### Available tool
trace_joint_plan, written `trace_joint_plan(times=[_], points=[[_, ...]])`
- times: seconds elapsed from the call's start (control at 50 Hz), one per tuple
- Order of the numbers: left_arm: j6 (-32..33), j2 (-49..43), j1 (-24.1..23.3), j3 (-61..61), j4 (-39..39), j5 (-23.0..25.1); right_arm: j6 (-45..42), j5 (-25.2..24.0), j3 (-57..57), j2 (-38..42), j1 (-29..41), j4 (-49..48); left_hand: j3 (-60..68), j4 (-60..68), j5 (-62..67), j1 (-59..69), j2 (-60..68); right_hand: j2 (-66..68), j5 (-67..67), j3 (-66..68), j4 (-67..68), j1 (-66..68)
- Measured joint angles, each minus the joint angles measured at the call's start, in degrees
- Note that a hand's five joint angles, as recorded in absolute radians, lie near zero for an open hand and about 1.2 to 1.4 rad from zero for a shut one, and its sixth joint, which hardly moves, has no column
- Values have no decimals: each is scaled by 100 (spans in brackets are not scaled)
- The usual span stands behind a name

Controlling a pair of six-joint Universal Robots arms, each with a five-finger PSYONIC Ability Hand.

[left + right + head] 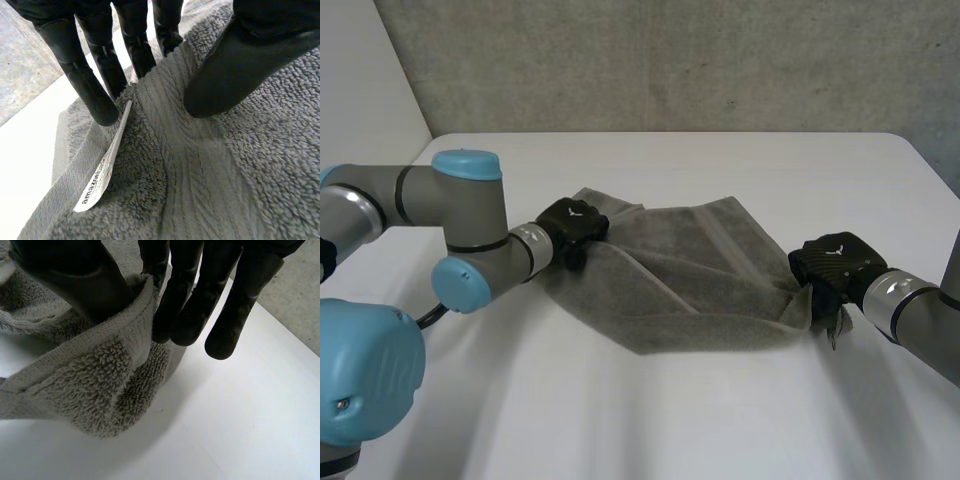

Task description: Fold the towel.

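Observation:
A grey towel point(690, 280) lies spread and partly bunched on the white table point(720, 420). My left hand point(572, 225) sits on its left corner. In the left wrist view the fingers point(95, 95) stand at the towel's hem and the thumb point(235, 75) presses on the woven band, with a ridge of towel point(225, 175) gathered between them. My right hand point(835, 262) holds the right corner just off the table. There the towel point(90, 375) edge is pinched between the thumb point(85, 285) and the fingers point(190, 305).
A white sewn-in label point(102, 170) sticks out from the towel's hem by the left fingertips. A grey wall runs behind the table's far edge. Bare tabletop lies in front of the towel and beyond it.

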Motion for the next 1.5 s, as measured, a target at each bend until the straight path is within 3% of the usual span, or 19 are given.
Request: trace_joint_plan(times=[0.38, 0.6, 0.84, 1.02, 1.26, 1.5], points=[[-41, 2003, -75, -1729, 1403, -605, 10, -58, -47, -39, -37, 29, 396, 327, 344, 504, 352, 0, 0, 1, 0, 1], [-94, 3508, 79, -3168, 1371, -539, 188, -710, -463, -1028, -290, 1039, 423, 327, 344, 505, 379, 0, 2, 1, 0, 1], [-325, 5334, 856, -4837, 1414, -503, 446, -1280, -1562, -2213, -651, 2528, 455, 359, 352, 529, 381, 0, 2, 1, 0, 1], [-971, 6228, 1467, -5761, 1462, -498, -552, -1218, -2179, -2481, -883, 3579, 540, 461, 412, 562, 488, 0, 1, 1, 0, 1], [-1148, 6414, 1685, -5680, 2004, -499, -765, -1050, -2646, -2212, -671, 3324, 560, 461, 413, 562, 522, 0, 2, 1, 0, 1], [-1083, 4843, 1330, -4273, 2200, -574, -896, -146, -3158, -1007, 220, 2467, 564, 470, 413, 590, 526, 0, 0, 1, 0, 0]])
